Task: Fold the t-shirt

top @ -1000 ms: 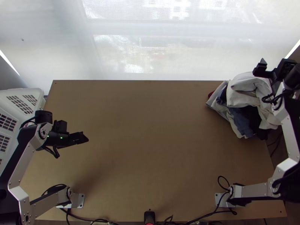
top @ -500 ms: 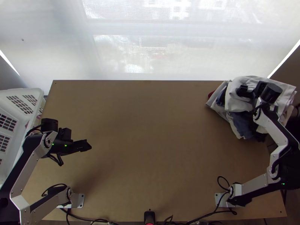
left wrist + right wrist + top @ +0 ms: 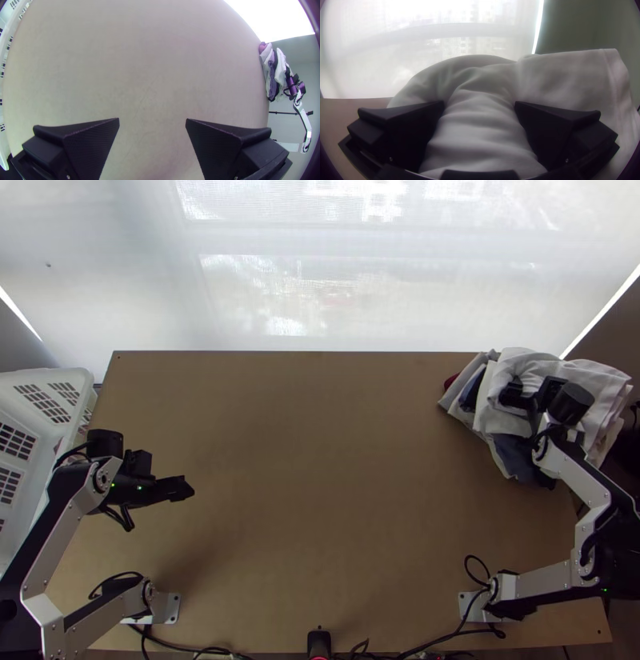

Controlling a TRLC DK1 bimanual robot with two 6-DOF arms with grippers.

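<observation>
In the top view my right gripper [image 3: 516, 394] is at the white cloth [image 3: 592, 376] on top of a heap at the table's far right corner. The right wrist view has my right gripper [image 3: 479, 102] open, its fingers wide apart on either side of a bunched ridge of the white cloth [image 3: 480, 123]. A hemmed flap of it lies to one side; whether it is a t-shirt I cannot tell. My left gripper [image 3: 186, 489] is over the table's left part, away from the heap. In the left wrist view my left gripper [image 3: 152, 119] stands open with nothing between its fingers.
Under the white cloth, dark blue cloth [image 3: 514, 454] and other garments lie heaped, partly past the table's right edge. A white slotted basket [image 3: 48, 390] stands at the left edge. Bare wooden tabletop [image 3: 320, 484] spans the middle; cables run along the near edge.
My right gripper has come down and leftward from the heap's far right side onto the white cloth, which has shifted slightly. My left gripper has moved a little rightward and toward the near edge.
</observation>
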